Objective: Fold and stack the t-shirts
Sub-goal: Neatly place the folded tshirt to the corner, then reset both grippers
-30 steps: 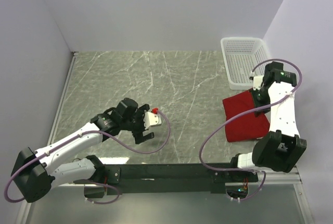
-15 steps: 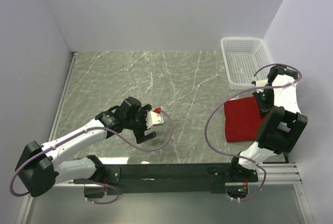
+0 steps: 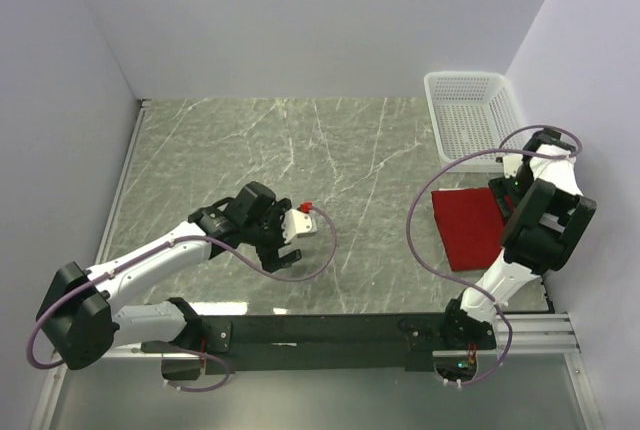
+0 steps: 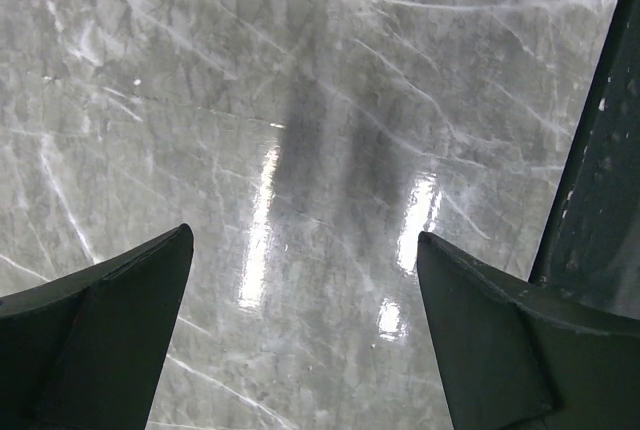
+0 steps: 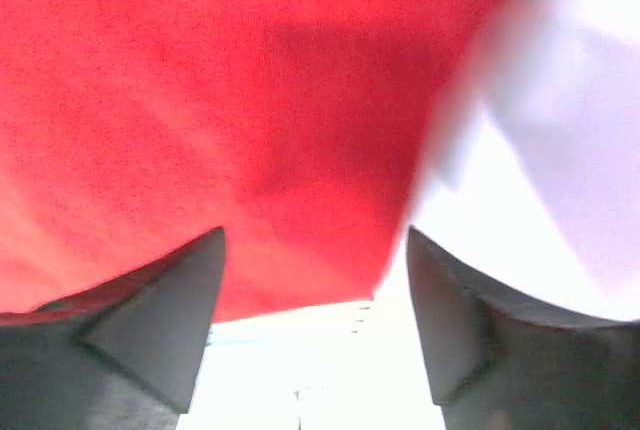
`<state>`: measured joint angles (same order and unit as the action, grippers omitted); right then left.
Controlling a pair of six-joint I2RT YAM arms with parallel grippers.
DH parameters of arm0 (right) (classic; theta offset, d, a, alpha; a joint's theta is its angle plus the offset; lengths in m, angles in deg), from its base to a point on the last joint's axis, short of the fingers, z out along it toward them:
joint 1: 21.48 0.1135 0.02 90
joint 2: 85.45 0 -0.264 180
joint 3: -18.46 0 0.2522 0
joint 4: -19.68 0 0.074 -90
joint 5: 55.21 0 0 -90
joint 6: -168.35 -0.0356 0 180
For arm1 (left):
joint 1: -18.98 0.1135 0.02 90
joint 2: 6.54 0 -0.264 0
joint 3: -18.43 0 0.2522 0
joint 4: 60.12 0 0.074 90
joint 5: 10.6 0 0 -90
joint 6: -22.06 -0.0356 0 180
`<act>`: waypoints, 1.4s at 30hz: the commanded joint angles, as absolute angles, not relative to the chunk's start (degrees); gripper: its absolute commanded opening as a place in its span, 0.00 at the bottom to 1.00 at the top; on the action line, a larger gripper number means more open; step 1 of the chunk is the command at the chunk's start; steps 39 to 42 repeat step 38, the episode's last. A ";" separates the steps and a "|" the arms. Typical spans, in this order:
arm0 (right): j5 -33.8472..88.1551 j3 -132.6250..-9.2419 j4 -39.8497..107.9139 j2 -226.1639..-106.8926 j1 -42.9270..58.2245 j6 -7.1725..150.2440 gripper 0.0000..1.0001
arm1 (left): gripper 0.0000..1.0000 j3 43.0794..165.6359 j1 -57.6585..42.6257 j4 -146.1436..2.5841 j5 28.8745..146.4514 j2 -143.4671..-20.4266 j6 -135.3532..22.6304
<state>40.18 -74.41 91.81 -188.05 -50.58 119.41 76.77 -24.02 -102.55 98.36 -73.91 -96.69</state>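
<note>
One folded red t-shirt (image 3: 468, 232) lies just at 7 o'clock of the nearer, released right hand (image 3: 498, 188).

The left arm (image 3: 150, 262) and the right arm (image 3: 492, 288) are each built from white tubular link covers alternating with black, blocky joint housings, and both are bolted to a black rail (image 3: 320, 331). A purple cable (image 3: 409, 228) runs in loose loops outside each arm from base to wrist. The left wrist carries a small white block (image 3: 297, 223) with a red tip, and the fingers (image 4: 105, 350) are dark, matte and wedge-shaped, tapering to blunt points.
</note>
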 commanded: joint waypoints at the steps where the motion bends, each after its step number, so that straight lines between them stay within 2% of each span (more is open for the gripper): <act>1: 42.62 -77.12 88.28 -187.41 -52.06 120.45 0.81 | 0.99 79.82 -22.42 -103.24 99.26 -74.22 -93.35; 2: 42.53 -78.26 88.63 -186.97 -52.24 120.62 0.84 | 0.99 80.52 -20.76 -103.67 101.18 -74.56 -92.47; 7: 39.11 -80.90 95.12 -182.05 -51.98 119.92 0.85 | 0.99 82.81 -14.25 -105.26 107.95 -74.57 -87.11; 12: 26.29 -79.41 101.02 -174.33 -48.56 116.15 0.86 | 1.00 86.76 -3.97 -108.86 117.25 -74.57 -80.26; 18: 12.05 -76.87 99.89 -164.84 -35.65 104.30 0.86 | 1.00 93.00 10.17 -114.65 121.32 -74.22 -76.47; 23: 3.78 -70.82 86.11 -160.51 -22.03 90.95 0.88 | 0.99 96.35 20.80 -118.80 119.14 -76.06 -77.70; 27: 2.54 -62.12 73.46 -157.44 -16.04 86.70 0.90 | 0.99 93.63 24.16 -118.01 115.70 -77.20 -77.52; 34: 4.12 -47.70 66.75 -153.48 -9.79 84.86 0.92 | 0.99 88.09 24.43 -115.37 109.38 -76.94 -77.17; 42: 5.35 -46.71 67.10 -150.14 -9.79 85.03 0.92 | 1.00 89.40 24.52 -114.05 109.37 -77.29 -75.85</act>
